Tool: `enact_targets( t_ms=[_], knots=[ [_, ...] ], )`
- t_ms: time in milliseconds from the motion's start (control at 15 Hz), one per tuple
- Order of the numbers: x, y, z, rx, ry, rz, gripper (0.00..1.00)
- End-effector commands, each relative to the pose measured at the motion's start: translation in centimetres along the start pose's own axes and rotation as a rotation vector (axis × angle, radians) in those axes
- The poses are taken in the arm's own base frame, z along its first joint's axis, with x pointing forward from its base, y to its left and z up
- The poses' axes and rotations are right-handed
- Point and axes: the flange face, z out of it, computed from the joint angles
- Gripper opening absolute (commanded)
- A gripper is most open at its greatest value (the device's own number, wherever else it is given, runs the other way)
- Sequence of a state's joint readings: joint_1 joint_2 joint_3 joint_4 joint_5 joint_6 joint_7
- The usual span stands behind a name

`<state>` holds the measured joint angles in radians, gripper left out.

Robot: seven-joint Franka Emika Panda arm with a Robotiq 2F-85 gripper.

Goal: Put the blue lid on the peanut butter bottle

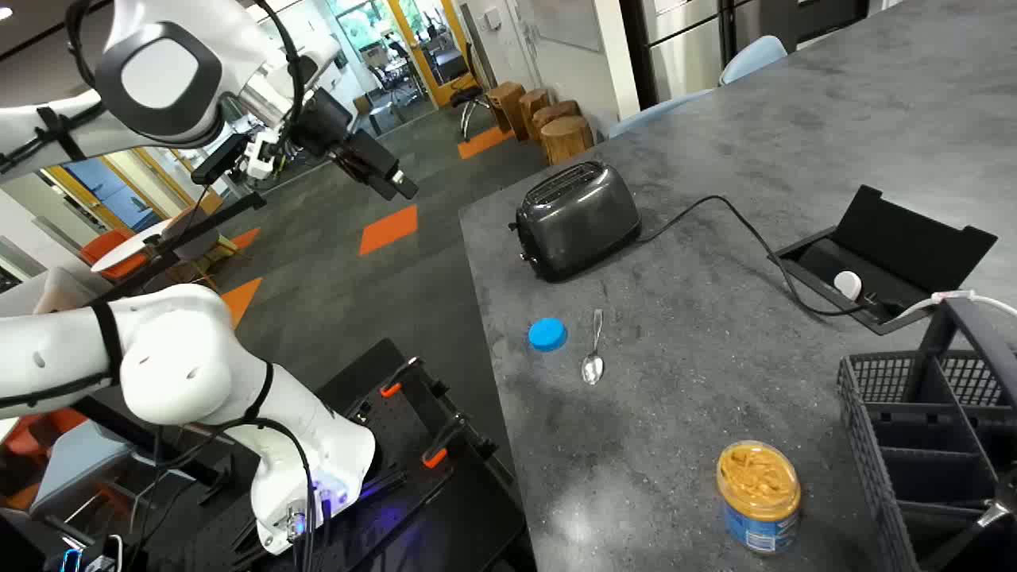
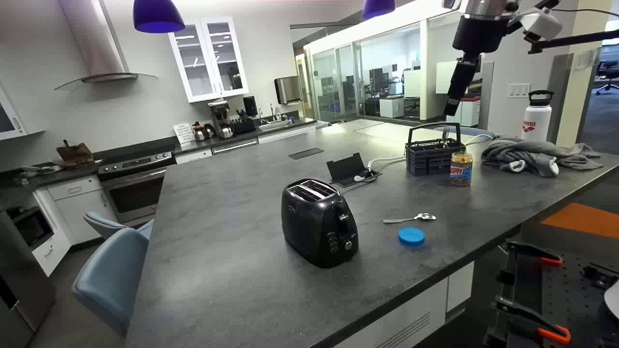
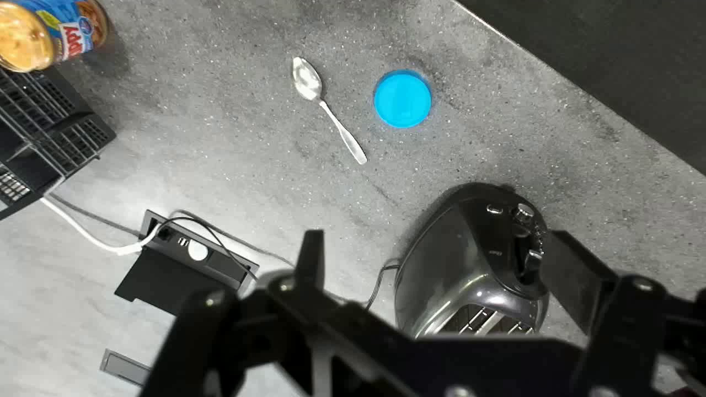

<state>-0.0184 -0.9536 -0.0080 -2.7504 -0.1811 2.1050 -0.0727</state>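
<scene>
The blue lid (image 1: pixel 547 334) lies flat on the grey counter near its edge, beside a spoon; it also shows in an exterior view (image 2: pixel 411 236) and in the wrist view (image 3: pixel 402 100). The peanut butter bottle (image 1: pixel 759 499) stands upright and uncovered, its tan contents showing at the mouth. It also shows in an exterior view (image 2: pixel 461 170) and at the top left of the wrist view (image 3: pixel 66 33). My gripper (image 3: pixel 436 237) is open and empty, its fingers wide apart. In both exterior views the gripper (image 1: pixel 404 184) (image 2: pixel 452 107) is raised high, away from lid and bottle.
A black toaster (image 1: pixel 578 221) stands near the lid, with its cord running to an open outlet box (image 1: pixel 890 262). A metal spoon (image 1: pixel 593 357) lies beside the lid. A dark basket (image 2: pixel 433 157) stands next to the bottle. A grey cloth (image 2: pixel 537 153) and white flask (image 2: pixel 537 121) are beyond.
</scene>
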Motion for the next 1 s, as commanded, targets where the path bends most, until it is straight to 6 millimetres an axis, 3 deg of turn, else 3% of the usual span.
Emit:
enact_targets(
  t_ms=[0,267,400,600,667,933],
  knots=[
    [0.0,0.0,0.0,0.000,-0.001,0.000,1.00],
    [0.0,0.0,0.0,0.000,-0.001,0.000,1.00],
    [0.2,0.5,1.1,0.017,-0.004,-0.008,1.00],
    [0.2,1.4,4.4,0.022,0.018,0.017,1.00],
    [1.5,2.0,5.1,0.035,0.021,0.025,1.00],
    [2.4,4.1,10.8,0.055,0.034,0.090,1.00]
  ],
)
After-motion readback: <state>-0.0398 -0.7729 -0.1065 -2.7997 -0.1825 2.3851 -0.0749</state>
